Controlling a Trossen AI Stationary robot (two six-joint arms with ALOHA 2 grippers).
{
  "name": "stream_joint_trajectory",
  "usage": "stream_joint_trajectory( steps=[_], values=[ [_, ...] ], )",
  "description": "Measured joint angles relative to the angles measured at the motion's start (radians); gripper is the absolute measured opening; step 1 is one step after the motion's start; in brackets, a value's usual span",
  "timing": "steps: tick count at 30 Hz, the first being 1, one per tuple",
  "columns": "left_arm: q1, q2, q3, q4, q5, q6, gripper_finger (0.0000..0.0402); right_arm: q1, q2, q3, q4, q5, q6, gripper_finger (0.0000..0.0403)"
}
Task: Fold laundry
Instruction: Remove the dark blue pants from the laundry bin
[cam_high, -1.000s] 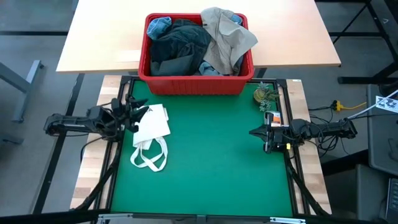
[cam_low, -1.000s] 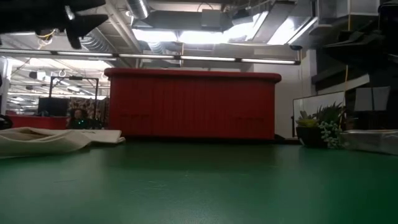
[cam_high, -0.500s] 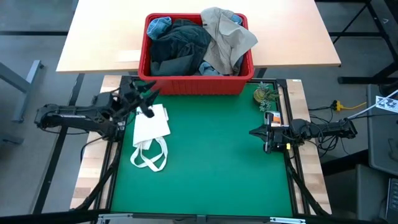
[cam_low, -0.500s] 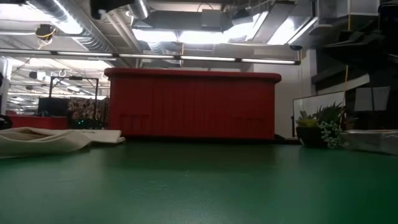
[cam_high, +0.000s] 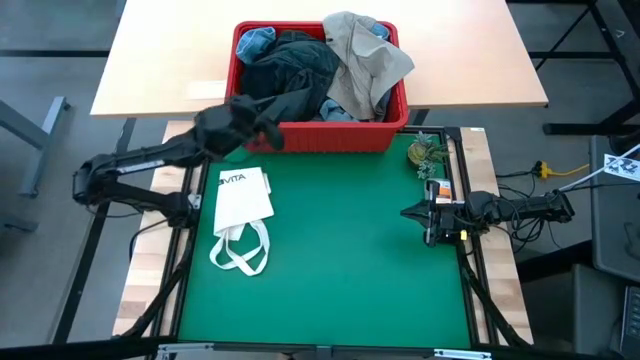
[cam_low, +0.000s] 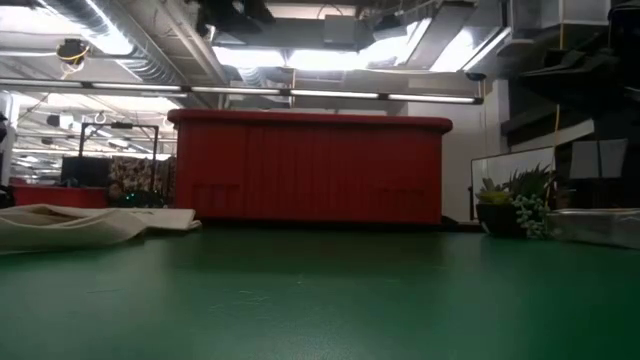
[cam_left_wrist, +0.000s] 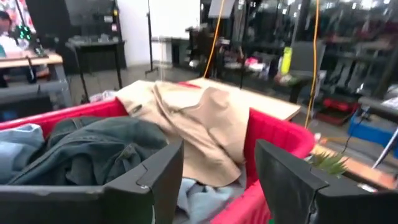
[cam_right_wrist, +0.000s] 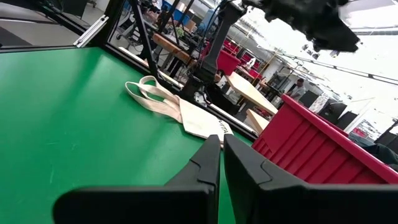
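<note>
Red ribbed plastic basket (cam_high: 318, 128), rectangular, at the far edge of the green-matted bench (cam_high: 340, 270), against a pale wooden table (cam_high: 150, 60). Heaped inside and spilling above the rim: soft crumpled laundry (cam_high: 320, 65), namely a dark green-grey garment (cam_high: 290, 65) in thick folds at the middle, a limp beige piece (cam_high: 365, 60) draped over the right part and its rim, and light blue cloth (cam_high: 255, 40) bunched in the far left corner.

Left hand (cam_high: 262, 112) raised at the basket's near left wall, fingers spread apart, empty, aimed across the rim at the green-grey and beige folds.

Right hand (cam_high: 408, 212) low over the mat near the right edge, well apart from the basket, fingers clenched together on nothing.

Flat white canvas tote bag (cam_high: 243, 200) with black lettering on the left of the mat, loop handles (cam_high: 240, 252) curled toward the near side. Small potted plant (cam_high: 428, 152) at the far right corner, just beside the basket.

Broad bare stretch of smooth green mat across the middle and near side, bounded by black frame rails (cam_high: 185, 270).
</note>
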Motion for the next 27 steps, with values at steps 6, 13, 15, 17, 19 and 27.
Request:
stream_joint_trajectory(
  steps=[6, 13, 15, 17, 19, 27],
  values=[
    [0.126, 0.155, 0.079, -0.02, 0.112, -0.045, 0.0193, 0.0, 0.0, 0.0, 0.0, 0.0, 0.0, 0.0024],
    [0.261, 0.308, 0.132, -0.019, 0.204, -0.05, 0.0193, 0.0, 0.0, 0.0, -0.001, 0.0, 0.0, 0.0024],
    [0.296, 0.345, 0.142, -0.019, 0.237, -0.049, 0.0193, 0.0, 0.0, 0.0, -0.002, 0.0, 0.0, 0.0024],
    [0.328, 0.38, 0.15, -0.017, 0.266, -0.05, 0.0193, 0.0, 0.0, 0.0, -0.002, 0.0, 0.0, 0.0024],
    [0.357, 0.409, 0.151, -0.016, 0.293, -0.05, 0.0193, 0.0, 0.0, 0.0, -0.002, 0.0, 0.0, 0.0024],
    [0.436, 0.488, 0.152, -0.017, 0.476, -0.05, 0.0193, 0.0, 0.0, 0.0, -0.003, 0.0, 0.0, 0.0024]
  ],
)
